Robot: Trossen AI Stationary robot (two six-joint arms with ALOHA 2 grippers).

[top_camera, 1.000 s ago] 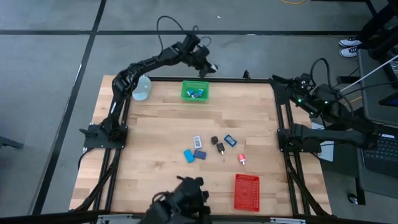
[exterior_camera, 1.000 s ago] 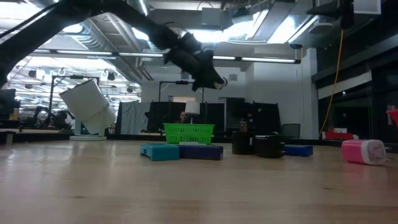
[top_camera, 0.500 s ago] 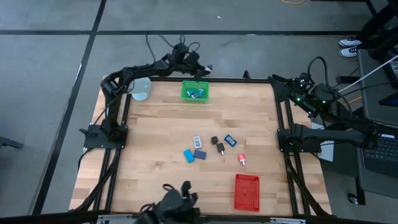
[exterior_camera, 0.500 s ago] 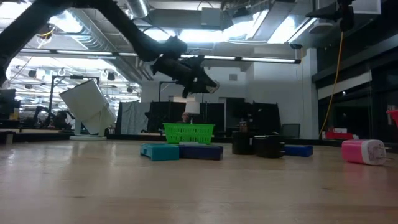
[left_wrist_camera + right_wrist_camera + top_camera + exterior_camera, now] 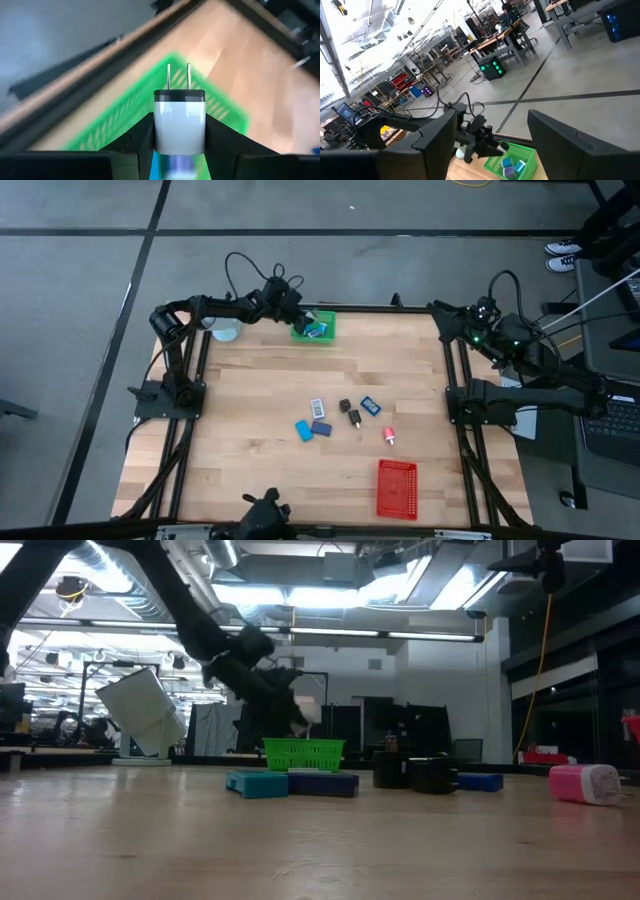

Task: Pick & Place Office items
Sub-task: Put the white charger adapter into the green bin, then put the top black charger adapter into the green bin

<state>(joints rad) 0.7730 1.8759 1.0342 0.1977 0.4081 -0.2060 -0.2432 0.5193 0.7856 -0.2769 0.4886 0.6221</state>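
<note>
My left gripper (image 5: 300, 312) hangs at the green mesh tray's (image 5: 313, 328) left far corner, shut on a white charger plug (image 5: 179, 121). In the low view it (image 5: 285, 705) sits just above the tray (image 5: 303, 754). Blue and white bits lie in the tray. On the table's middle lie blue flat rectangles (image 5: 312, 429), a white-blue bit (image 5: 317, 406), black clip-like pieces (image 5: 349, 412), another blue piece (image 5: 370, 406) and a red-white piece (image 5: 389, 437). My right gripper (image 5: 492, 145) waits open past the table's right far corner (image 5: 466, 316). My left gripper pinches the charger plug's white body (image 5: 179, 132) between its two fingers (image 5: 143, 136), one on each side. The two metal prongs (image 5: 178, 77) point away from the gripper. The fingers slant down from the table's left. The plug is lifted clear, over the green tray's rim (image 5: 125, 107).
A red mesh tray (image 5: 397, 488) sits by the near edge, right of middle. A white-blue mug (image 5: 227, 328) stands at the far left corner, beside the left arm. Bare wood lies left and right of the items. Black frame rails border the table.
My left gripper, still shut on the plug, has swung from beyond the far edge over the tray's right side toward the table's left and come down, ending low at the green tray's left far corner. The arm has folded back along the far edge.
</note>
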